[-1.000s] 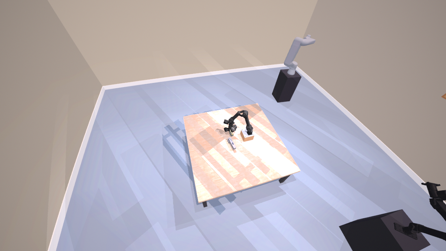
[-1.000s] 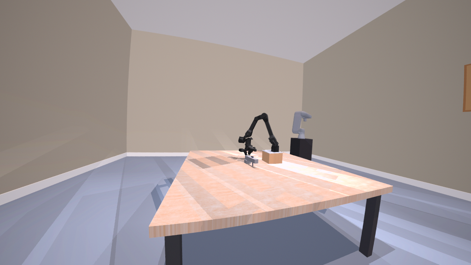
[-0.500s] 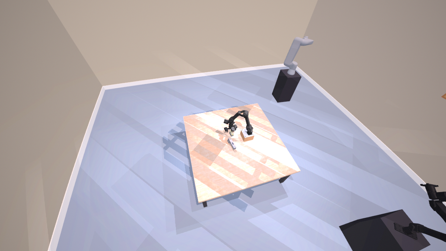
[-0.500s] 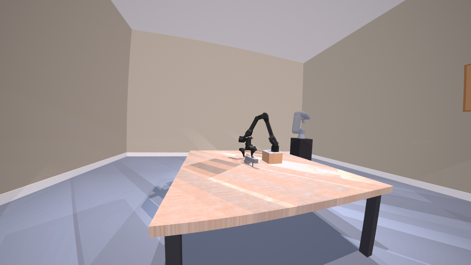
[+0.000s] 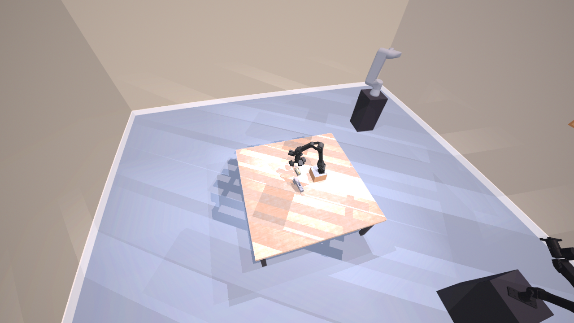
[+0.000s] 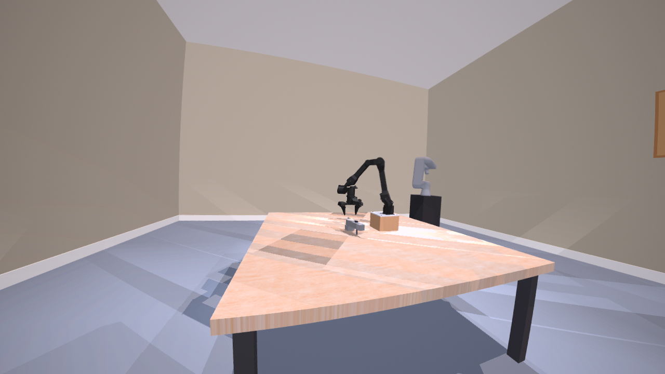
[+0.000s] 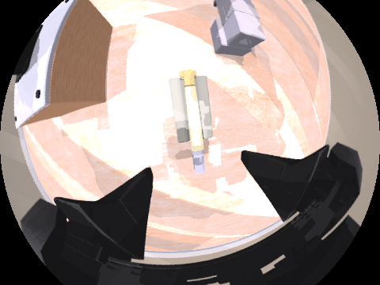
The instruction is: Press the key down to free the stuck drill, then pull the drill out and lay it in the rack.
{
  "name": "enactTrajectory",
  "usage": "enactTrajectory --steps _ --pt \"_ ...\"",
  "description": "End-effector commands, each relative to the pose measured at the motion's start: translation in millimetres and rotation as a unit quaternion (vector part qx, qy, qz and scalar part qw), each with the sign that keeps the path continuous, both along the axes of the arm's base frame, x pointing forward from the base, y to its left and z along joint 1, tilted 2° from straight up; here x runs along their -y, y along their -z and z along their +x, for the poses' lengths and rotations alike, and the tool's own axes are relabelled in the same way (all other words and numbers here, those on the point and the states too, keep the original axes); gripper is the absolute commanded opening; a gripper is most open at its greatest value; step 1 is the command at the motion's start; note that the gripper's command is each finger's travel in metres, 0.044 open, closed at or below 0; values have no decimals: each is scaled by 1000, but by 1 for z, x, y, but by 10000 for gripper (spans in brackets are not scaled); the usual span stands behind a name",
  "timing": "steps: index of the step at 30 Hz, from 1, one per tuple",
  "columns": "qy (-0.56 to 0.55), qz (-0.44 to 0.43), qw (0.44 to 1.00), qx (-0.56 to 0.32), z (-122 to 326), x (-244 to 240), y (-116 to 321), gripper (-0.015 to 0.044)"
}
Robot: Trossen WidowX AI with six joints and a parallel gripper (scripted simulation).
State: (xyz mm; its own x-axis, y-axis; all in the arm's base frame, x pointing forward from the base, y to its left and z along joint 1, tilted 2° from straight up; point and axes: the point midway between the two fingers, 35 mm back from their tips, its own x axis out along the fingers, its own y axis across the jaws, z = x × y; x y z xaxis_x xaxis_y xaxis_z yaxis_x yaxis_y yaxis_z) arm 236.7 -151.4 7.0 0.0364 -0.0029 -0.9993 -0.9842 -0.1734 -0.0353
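Note:
The drill (image 7: pixel 194 119) (image 5: pixel 297 168), a cream bar with a yellow head and a lilac tip, lies lengthwise between the two grey rails of the rack (image 7: pixel 178 99). Its lilac end sticks out past the rails toward me in the wrist view. My gripper (image 7: pixel 199 164) (image 5: pixel 296 163) (image 6: pixel 350 213) is open and empty above the drill's lilac end, with a finger on either side and clear of it. The grey holder (image 7: pixel 239 29) (image 5: pixel 298 184) (image 6: pixel 354 225) stands apart from the rack, partly cut off in the wrist view. I cannot make out the key on it.
The arm's wooden base box (image 7: pixel 79 63) (image 5: pixel 318 176) (image 6: pixel 385 222) stands beside the rack and holder on the wooden table (image 5: pixel 321 216) (image 6: pixel 372 288). A grey arm on a dark pedestal (image 5: pixel 368 111) (image 6: pixel 425 210) stands beyond the table. Another dark pedestal (image 5: pixel 481 305) is at lower right.

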Motion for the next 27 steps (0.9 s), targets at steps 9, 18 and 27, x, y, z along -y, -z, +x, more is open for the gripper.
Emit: enactTrajectory --steps 9,18,27 --pt "104 -37 991 73 27 6 -35 440" --pt "326 -39 899 290 85 7 -122 440" --pt "458 60 759 459 111 -8 -214 440"
